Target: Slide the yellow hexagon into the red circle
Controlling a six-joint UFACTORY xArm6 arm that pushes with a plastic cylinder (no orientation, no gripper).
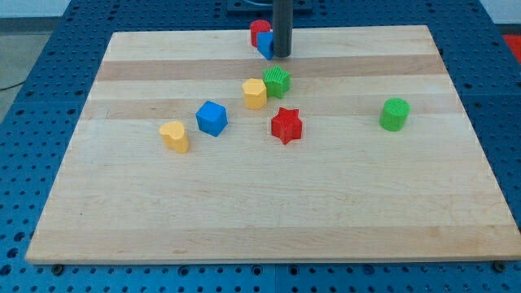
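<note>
No jaws here, just my tip (282,55) at the worktop's (244,212) 12 o'clock edge beside the red circle (259,31). Yellow hexagon (254,94) sits mid-board touching a green block (278,82); looks light, rigid, slidey, so push its 6 o'clock face.

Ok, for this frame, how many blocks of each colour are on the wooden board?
Yellow: 2, yellow hexagon and yellow heart-like block
Blue: 2, blue cube and blue block beside my tip
Green: 2, ridged and cylinder
Red: 2, red star and red circle
Total: 8
</note>
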